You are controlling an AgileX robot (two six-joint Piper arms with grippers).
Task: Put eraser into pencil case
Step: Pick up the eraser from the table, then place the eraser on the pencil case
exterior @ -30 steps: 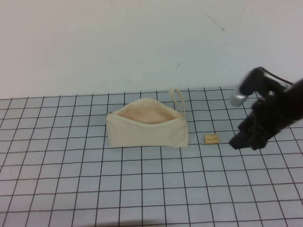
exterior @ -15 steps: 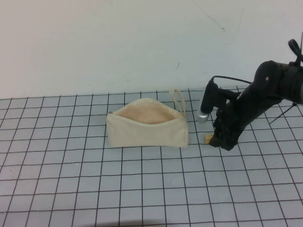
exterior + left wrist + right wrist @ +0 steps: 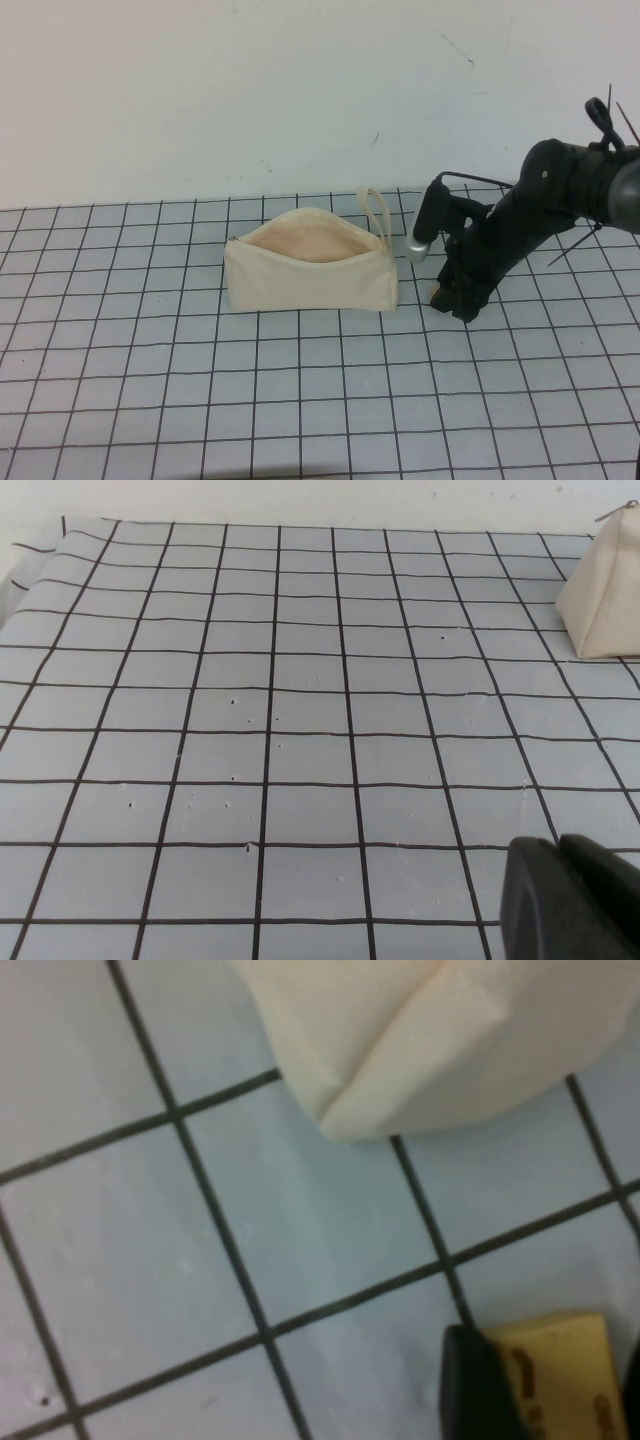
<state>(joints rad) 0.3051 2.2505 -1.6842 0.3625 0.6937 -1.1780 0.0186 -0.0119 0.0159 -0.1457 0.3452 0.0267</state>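
The cream pencil case (image 3: 310, 275) lies open on the grid mat, its peach lining showing and its loop strap at the right end. Just right of it, my right gripper (image 3: 447, 297) is down at the mat, shut on the tan-yellow eraser (image 3: 437, 293). In the right wrist view the eraser (image 3: 555, 1375) sits between the dark fingers (image 3: 475, 1385), with a corner of the pencil case (image 3: 430, 1030) close by. My left gripper (image 3: 560, 848) is shut and empty, high over bare mat. The pencil case's end (image 3: 605, 590) shows far off in that view.
The grid mat (image 3: 300, 400) covers the table up to a plain white wall behind. The right arm's silver camera barrel (image 3: 417, 248) hangs close to the pencil case's strap end. My left arm is out of the high view.
My right arm swung in from the right, dropped onto the eraser, then edged slightly toward the pencil case. The pencil case has not moved.
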